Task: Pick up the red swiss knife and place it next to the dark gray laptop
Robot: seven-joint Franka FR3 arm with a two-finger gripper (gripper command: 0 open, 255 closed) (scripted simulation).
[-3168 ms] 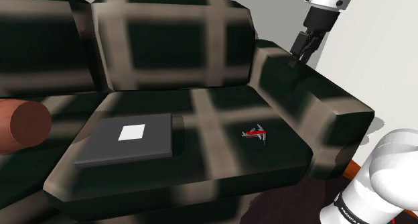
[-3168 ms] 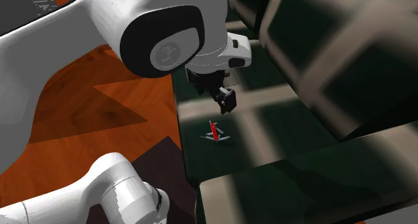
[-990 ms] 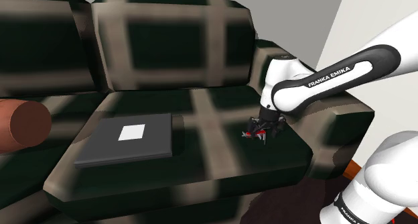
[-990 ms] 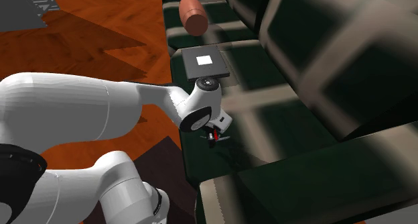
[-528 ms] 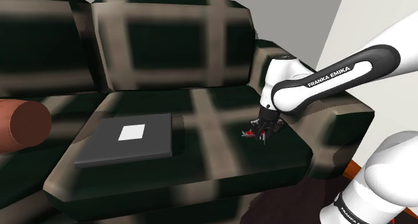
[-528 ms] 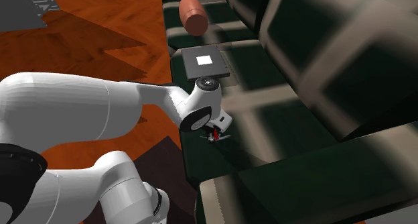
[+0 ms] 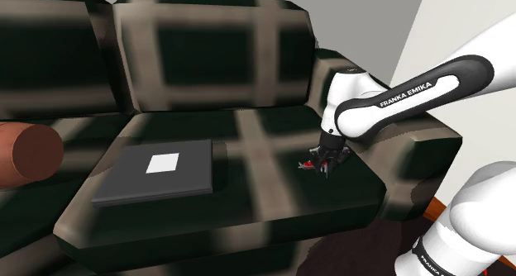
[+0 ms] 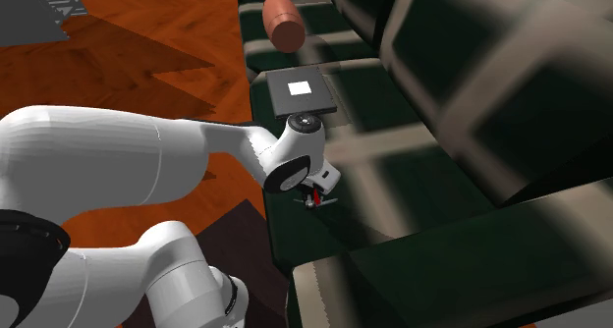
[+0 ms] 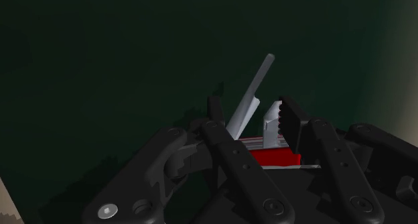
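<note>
Arm dropped onto the sofa seat (image 7: 265, 196) since 3.2 s ago, barely shifted lately | end effector (image 9: 258, 132) narrow, clasping the red swiss knife (image 9: 271, 157) | knife low on the cushion, well apart from the dark gray laptop (image 7: 132, 179) | done: reach, apparent grasp | left: lift, carry, place beside laptop
</note>
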